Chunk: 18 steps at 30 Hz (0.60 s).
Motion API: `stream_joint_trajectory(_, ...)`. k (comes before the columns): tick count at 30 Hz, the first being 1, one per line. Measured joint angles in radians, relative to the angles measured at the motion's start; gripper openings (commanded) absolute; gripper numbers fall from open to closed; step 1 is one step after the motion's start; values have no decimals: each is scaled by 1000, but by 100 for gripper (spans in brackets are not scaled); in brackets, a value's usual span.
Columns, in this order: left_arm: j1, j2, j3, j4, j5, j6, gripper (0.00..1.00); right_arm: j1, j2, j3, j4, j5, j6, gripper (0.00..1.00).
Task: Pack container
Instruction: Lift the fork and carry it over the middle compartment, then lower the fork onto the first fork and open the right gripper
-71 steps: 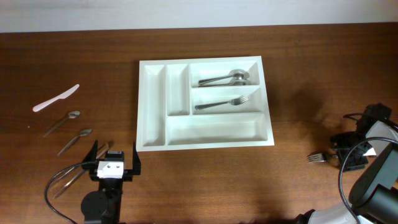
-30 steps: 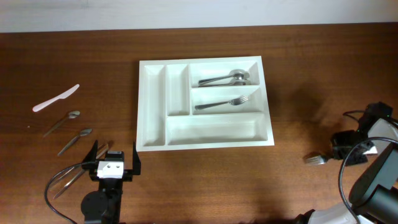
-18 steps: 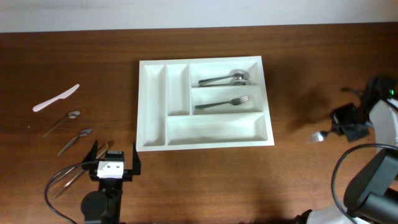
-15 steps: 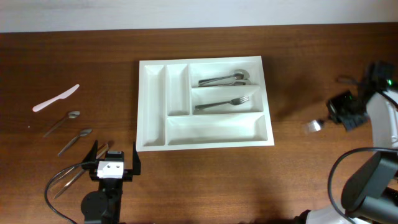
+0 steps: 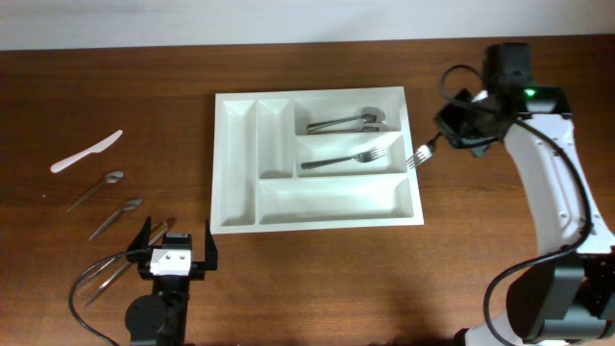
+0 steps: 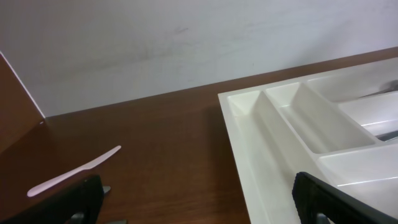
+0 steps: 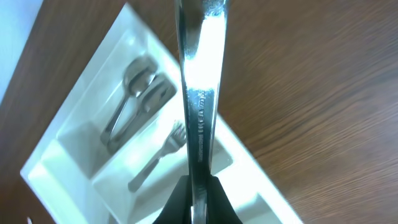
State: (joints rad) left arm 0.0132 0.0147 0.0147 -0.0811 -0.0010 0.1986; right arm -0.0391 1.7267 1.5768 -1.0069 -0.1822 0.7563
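Observation:
The container (image 5: 317, 223) is a white compartment tray at the table's middle; its rim shows in the left wrist view (image 6: 242, 143) and the right wrist view (image 7: 264, 171). Two spoons (image 5: 344, 121) lie in its top right compartment and a fork (image 5: 341, 160) in the one below. My right gripper (image 5: 445, 137) hangs by the tray's right edge, shut on a second fork (image 5: 419, 156) whose tines point at the tray. This held fork (image 7: 199, 93) runs left and down from the shut gripper (image 7: 198, 190). My left gripper (image 5: 177, 234) rests open and empty at the front left.
A white plastic knife (image 5: 86, 151) lies at the far left, also in the left wrist view (image 6: 71, 173). Two spoons (image 5: 96, 189) (image 5: 115, 218) lie below it, and more cutlery (image 5: 120, 269) beside the left arm's cable.
My right arm lifted the fork from the table's right front and carried it up and left to the tray's right edge. The left arm has not moved.

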Motion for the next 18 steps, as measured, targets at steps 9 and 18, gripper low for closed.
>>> stream_joint_trajectory(9, 0, 0, 0, 0, 0, 0, 99, 75, 0, 0, 8, 4, 28, 4)
stream_joint_trajectory(18, 0, 0, 0, 0, 0, 0, 99, 151, 0, 0, 11, 28, 247, 4)
